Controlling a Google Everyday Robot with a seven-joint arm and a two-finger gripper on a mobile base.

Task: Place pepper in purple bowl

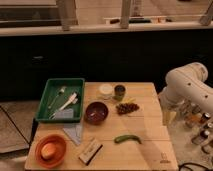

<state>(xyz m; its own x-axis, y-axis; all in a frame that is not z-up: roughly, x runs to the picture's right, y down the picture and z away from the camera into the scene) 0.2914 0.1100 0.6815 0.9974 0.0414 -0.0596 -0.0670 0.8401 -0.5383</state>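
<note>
A green pepper [127,138] lies on the wooden table [150,155], front and right of the middle. The dark purple bowl [96,112] stands empty near the table's centre, up and to the left of the pepper. My white arm is at the right, beyond the table's right edge. Its gripper [168,118] hangs down beside that edge, well to the right of the pepper and the bowl, with nothing seen in it.
A green tray [65,80] with utensils sits at the back left. An orange bowl [38,145] holding a round fruit is front left. A bunch of grapes [127,107], a white cup [105,91], a dark can [119,91], a grey cloth [75,132] and a small box [90,150] also lie on the table.
</note>
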